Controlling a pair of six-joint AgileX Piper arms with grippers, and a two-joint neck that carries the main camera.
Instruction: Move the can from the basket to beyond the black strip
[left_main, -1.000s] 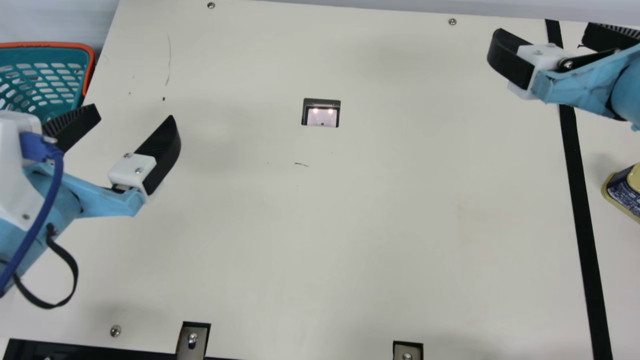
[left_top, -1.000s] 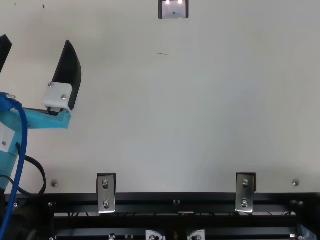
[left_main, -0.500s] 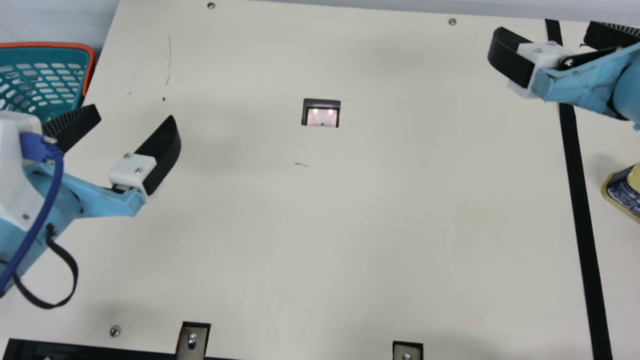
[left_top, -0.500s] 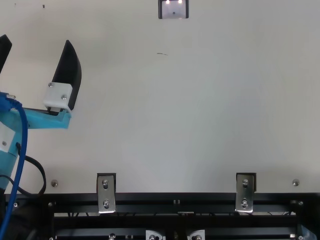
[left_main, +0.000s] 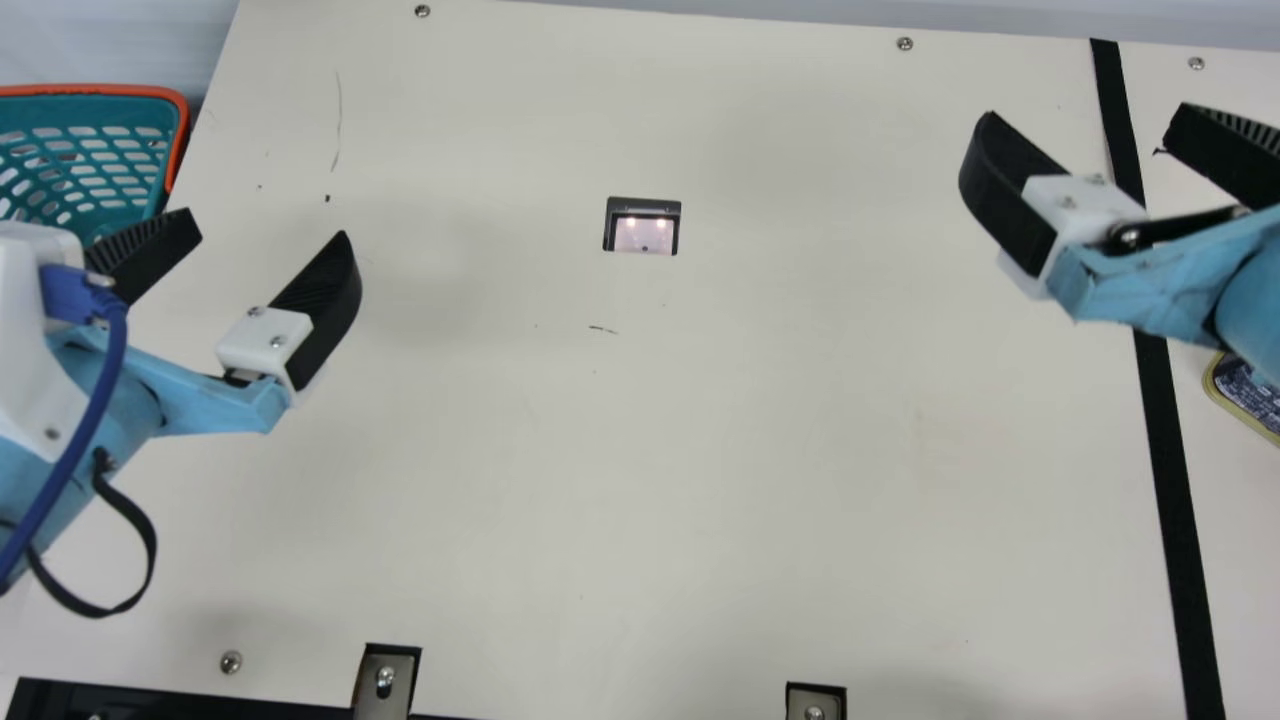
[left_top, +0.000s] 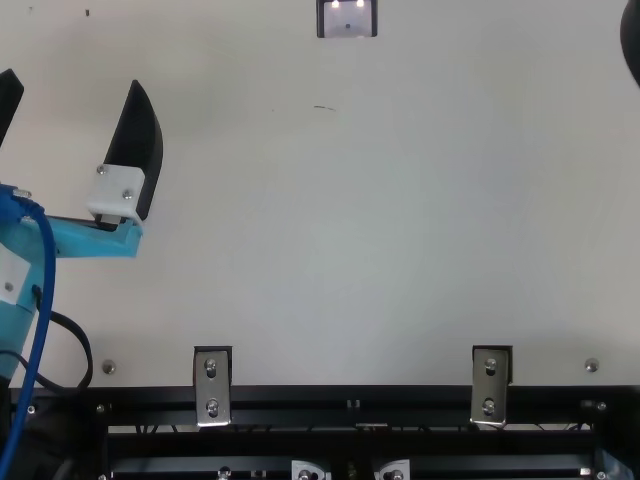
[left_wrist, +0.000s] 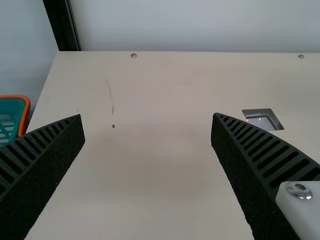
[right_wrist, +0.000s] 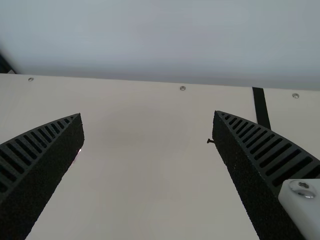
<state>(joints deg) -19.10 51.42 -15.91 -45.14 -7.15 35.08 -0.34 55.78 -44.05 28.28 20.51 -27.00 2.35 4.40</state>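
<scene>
Can (left_main: 1245, 388) is beyond the black strip (left_main: 1172, 470), at main view's right edge, partly behind my right arm (left_main: 1150, 290). Right gripper (left_main: 1086, 112): fingers spread, nothing between. Left gripper (left_main: 268, 226): same, spread and unloaded, near the basket (left_main: 120, 90). Neither touches the can.

In the main view the left pincer (left_main: 269, 226) stands open, its ribbed fingers well apart and aimed up and rightward (a blue cable (left_main: 102, 395) hangs alongside). The right pincer (left_main: 1088, 112), at that view's right, is open too, its fingers spread wide and aimed up and leftward.
</scene>
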